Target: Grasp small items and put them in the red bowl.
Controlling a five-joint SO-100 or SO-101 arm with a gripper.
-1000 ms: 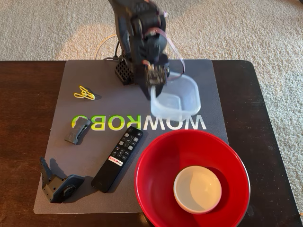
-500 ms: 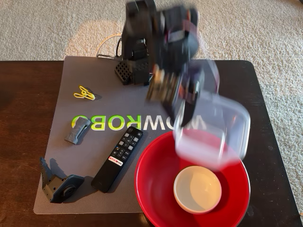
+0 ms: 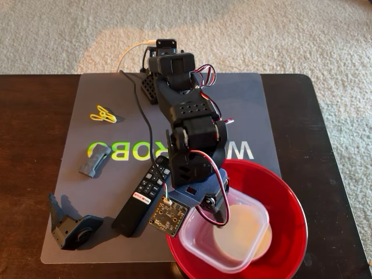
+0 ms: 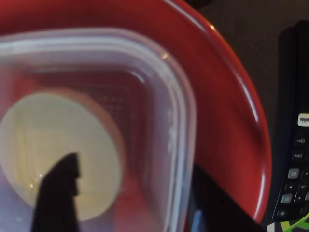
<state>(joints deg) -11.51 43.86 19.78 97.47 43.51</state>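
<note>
The fingers [image 3: 200,210] stand open astride the clear square plastic tub's [image 3: 224,238] rim — inside the large glossy red bowl [image 3: 285,200], over the small white round bowl [image 4: 34,145].

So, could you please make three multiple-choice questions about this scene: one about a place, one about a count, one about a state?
1. Where is the clear square tub?
A. on the mat beside the remote
B. over the white bowl, inside the red bowl
C. on the carpet

2. How many dark grey plastic parts lie on the mat?
A. two
B. none
C. five

3. What is the hand doing?
A. hanging open over the yellow clip
B. gripping the remote
C. at the tub's rim, one finger inside

Answers:
1 B: the white bowl shows through the tub, with the red bowl around both.
2 A: one near the lettering, one at the mat's corner.
3 C: the wrist view shows a finger inside.
</note>
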